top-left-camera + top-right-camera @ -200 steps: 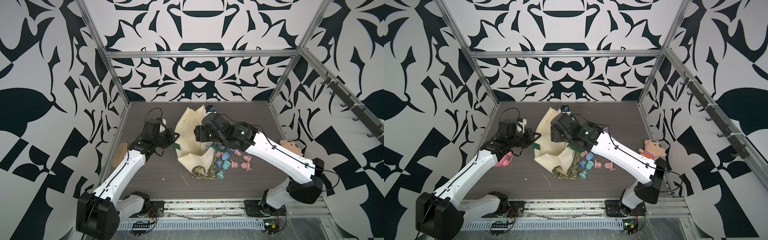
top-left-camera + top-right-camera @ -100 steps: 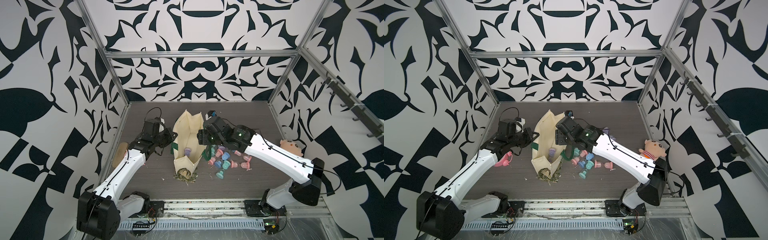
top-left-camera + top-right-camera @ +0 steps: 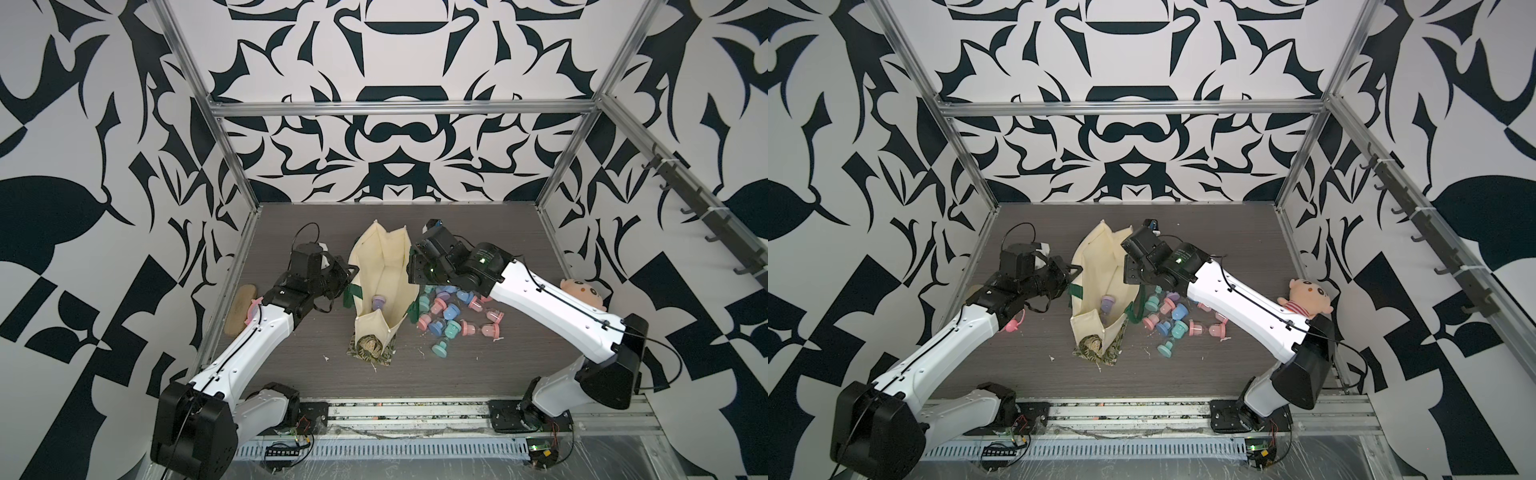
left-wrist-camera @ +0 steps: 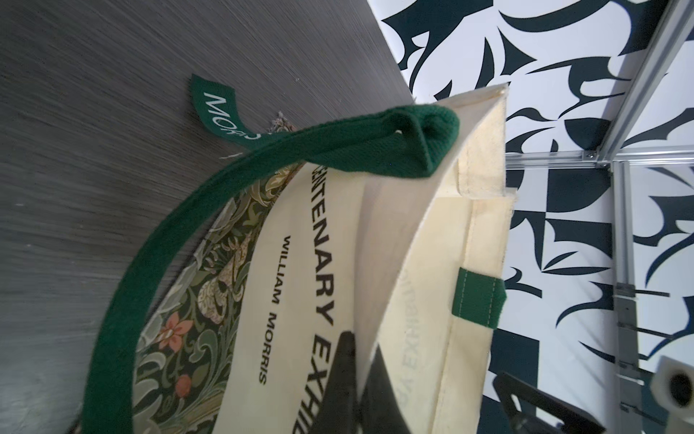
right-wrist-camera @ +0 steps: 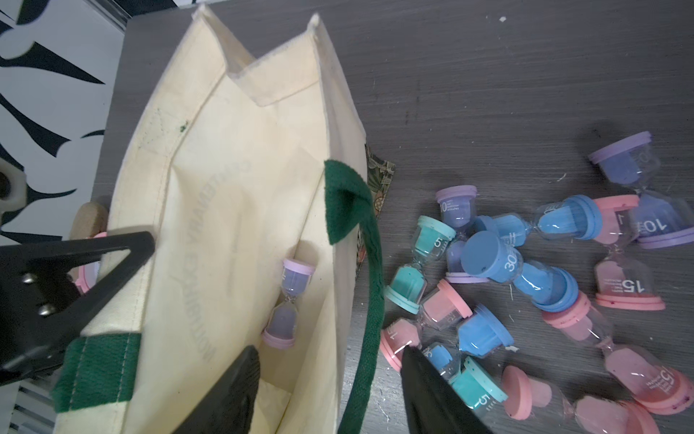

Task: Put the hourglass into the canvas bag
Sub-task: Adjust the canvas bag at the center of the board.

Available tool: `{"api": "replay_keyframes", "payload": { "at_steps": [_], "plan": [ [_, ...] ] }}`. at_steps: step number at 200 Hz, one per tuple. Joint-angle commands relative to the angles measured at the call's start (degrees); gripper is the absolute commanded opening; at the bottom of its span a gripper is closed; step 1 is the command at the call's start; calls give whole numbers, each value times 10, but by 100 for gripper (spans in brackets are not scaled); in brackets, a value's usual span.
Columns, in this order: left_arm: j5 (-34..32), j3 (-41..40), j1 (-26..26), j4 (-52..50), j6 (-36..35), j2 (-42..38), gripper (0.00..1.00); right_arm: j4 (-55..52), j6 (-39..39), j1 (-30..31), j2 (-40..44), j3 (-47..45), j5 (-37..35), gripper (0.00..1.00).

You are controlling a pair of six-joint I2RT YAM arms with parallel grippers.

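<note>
The cream canvas bag (image 3: 390, 257) (image 3: 1096, 266) stands with its mouth open in the middle of the table. A purple hourglass (image 3: 378, 302) (image 3: 1107, 304) (image 5: 287, 302) lies inside it on the bottom. My left gripper (image 3: 350, 274) (image 4: 360, 345) is shut on the bag's left wall near its green handle (image 4: 263, 150). My right gripper (image 3: 414, 268) (image 5: 330, 351) is open. One of its fingers is inside the bag and one is outside, so the right wall and green strap (image 5: 370, 300) hang between them. It holds nothing.
Several pastel hourglasses (image 3: 449, 311) (image 3: 1175, 316) (image 5: 525, 282) lie heaped right of the bag, under the right arm. A plush doll (image 3: 582, 291) sits at the right wall. A tan oval object (image 3: 241, 307) lies at the left edge. Small crumbs dot the front.
The slumped bag has been drawn upright and narrow. The right gripper has moved from over the bag to its right rim, and the purple hourglass now lies inside the bag.
</note>
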State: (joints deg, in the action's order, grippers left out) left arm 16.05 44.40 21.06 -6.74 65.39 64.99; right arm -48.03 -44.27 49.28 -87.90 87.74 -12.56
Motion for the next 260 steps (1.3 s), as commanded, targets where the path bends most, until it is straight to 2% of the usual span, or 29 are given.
{"api": "replay_keyframes", "payload": {
  "at_steps": [1,25,33,45,59,77,115,117,136,172,181,200,209,225,260],
  "plan": [
    [-11,-16,12,26,62,1,0,-33,-2,2,-19,28,1,62],
    [-32,-17,20,30,74,-8,0,-36,-3,0,-34,33,6,53],
    [-36,-19,20,31,79,-12,0,-40,-3,0,-39,35,5,46],
    [-43,-22,21,35,85,-21,0,-42,-3,-1,-46,40,4,35],
    [-47,-24,22,35,87,-27,0,-43,0,-5,-52,44,1,14],
    [-54,-25,28,22,76,-29,0,-42,8,-15,-62,55,0,0],
    [-58,-14,40,-13,32,-22,0,-34,42,-38,-89,89,9,0],
    [-57,-12,40,-17,29,-21,0,-35,43,-39,-90,91,25,0],
    [-61,7,40,-48,1,-15,14,-36,48,-41,-100,100,40,0],
    [-90,50,40,-109,-66,-13,32,-20,39,-41,-101,76,60,0],
    [-95,56,40,-113,-79,-12,33,-19,39,-41,-100,72,58,7],
    [-93,68,40,-121,-102,-3,32,-13,41,-42,-91,71,55,27],
    [-90,73,40,-122,-111,1,29,-11,41,-40,-86,73,53,35],
    [-80,78,40,-121,-122,10,23,-14,45,-41,-75,78,47,44],
    [-64,87,39,-128,-142,34,26,-24,52,-41,-48,83,31,57]
  ]
}}
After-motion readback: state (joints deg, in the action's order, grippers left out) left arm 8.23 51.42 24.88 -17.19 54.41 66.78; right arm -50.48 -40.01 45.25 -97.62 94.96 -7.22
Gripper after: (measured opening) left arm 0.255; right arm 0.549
